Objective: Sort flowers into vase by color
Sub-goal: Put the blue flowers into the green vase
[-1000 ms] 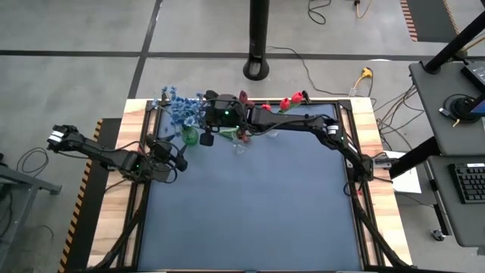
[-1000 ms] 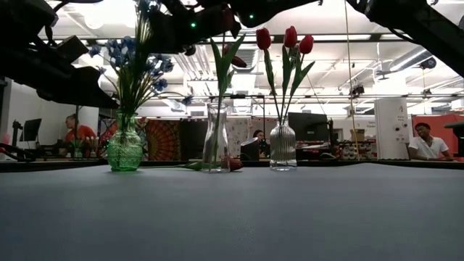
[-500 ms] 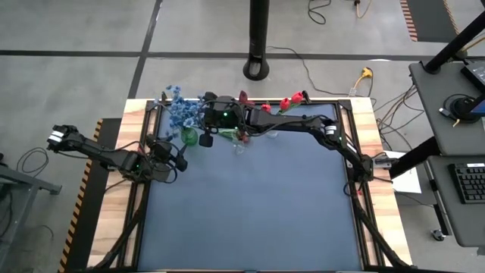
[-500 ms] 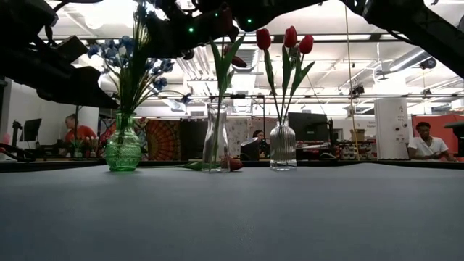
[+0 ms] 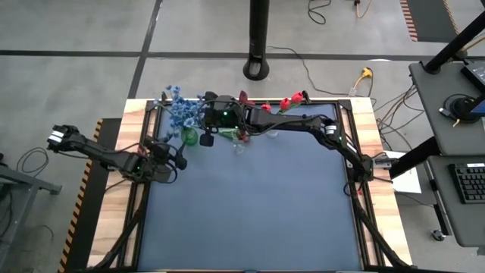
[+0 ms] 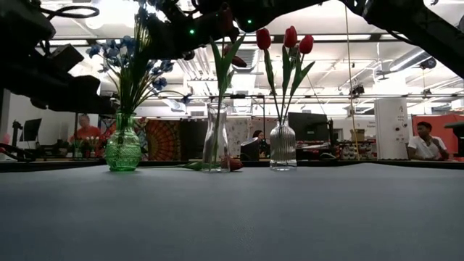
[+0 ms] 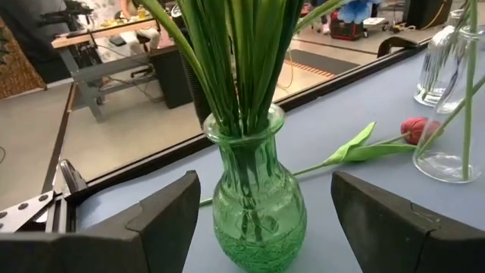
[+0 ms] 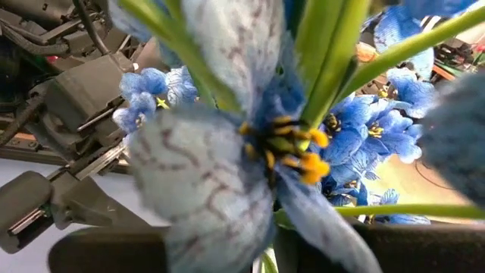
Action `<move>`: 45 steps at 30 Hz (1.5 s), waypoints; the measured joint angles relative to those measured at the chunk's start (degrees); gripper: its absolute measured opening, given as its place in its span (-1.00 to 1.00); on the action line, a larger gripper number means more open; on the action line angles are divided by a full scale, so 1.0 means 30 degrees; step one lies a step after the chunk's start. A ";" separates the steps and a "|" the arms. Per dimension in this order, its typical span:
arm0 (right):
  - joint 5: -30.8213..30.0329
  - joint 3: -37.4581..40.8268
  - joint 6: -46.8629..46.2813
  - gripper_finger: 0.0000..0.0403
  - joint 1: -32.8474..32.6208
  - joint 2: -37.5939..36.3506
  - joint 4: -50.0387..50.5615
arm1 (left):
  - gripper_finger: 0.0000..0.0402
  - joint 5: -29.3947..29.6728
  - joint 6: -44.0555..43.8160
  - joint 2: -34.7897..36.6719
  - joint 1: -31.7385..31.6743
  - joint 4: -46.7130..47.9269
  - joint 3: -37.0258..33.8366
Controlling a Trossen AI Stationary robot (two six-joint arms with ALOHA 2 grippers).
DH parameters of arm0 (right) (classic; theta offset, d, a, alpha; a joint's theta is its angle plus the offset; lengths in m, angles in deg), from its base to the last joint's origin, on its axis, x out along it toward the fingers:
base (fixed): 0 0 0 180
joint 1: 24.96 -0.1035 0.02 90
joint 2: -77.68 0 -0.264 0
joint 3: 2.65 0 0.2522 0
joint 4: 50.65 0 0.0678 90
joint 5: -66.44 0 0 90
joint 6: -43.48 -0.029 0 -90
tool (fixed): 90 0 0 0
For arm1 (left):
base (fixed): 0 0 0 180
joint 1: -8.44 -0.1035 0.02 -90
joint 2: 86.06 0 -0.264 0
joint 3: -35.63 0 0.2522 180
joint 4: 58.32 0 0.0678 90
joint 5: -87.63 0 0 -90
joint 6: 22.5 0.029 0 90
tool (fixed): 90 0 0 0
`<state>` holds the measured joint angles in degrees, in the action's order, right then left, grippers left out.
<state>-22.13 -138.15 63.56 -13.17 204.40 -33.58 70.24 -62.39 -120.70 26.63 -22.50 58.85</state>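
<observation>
A green glass vase (image 5: pixel 189 137) (image 6: pixel 123 150) (image 7: pixel 258 212) stands near the table's far-left corner and holds several blue flowers (image 5: pixel 178 110) (image 6: pixel 130 58) by their stems. My left gripper (image 5: pixel 179 157) (image 7: pixel 265 193) is open above the table, one finger on either side of the vase, with a gap on both sides. My right gripper (image 5: pixel 208 130) hangs over the vase among the blue blossoms (image 8: pixel 258 144), which fill its wrist view. Three red tulips (image 6: pixel 286 40) stand in a clear vase (image 6: pixel 283 145). One red tulip (image 7: pixel 418 129) (image 6: pixel 233 164) lies flat on the table.
A second clear vase (image 6: pixel 215 138) stands between the other two and holds a green leafy stem. My right arm (image 5: pixel 303 121) reaches along the far edge above all three vases. The blue mat (image 5: pixel 250 205) stretches toward the near edge. People sit in the room behind.
In the low view my left arm has sunk a little beside the green vase. The vases and flowers stand as before.
</observation>
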 joint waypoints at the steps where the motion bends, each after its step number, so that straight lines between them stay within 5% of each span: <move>1: 0.0000 0.0002 0.0024 -0.94 0.0000 0.0000 0.0000 | 0.39 0.0054 -0.0011 0.0000 0.0000 -0.0051 -0.0132; 5: 0.0000 0.0002 0.0076 -0.94 -0.0003 0.0000 0.0131 | 0.39 0.0088 0.0420 -0.0029 -0.0007 -0.2562 -0.1413; 13: 0.0007 0.0002 0.0203 -0.94 0.0000 0.0004 0.0357 | 0.39 -0.0010 0.6402 -0.0405 -0.0399 -1.0551 -0.2966; 27: 0.0029 0.0002 0.0392 -0.94 0.0000 0.0007 0.0393 | 0.39 -0.2459 0.5561 -0.1233 -0.4056 -1.1451 -0.2835; 45: 0.0029 0.0009 0.0534 -0.94 0.0000 0.0000 0.0498 | 0.39 -0.7565 0.9581 -0.4240 -0.8700 -1.6434 -0.2806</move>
<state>-22.04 -138.12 65.16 -13.17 204.40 -32.09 47.54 -33.64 -133.42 0.53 -71.80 50.43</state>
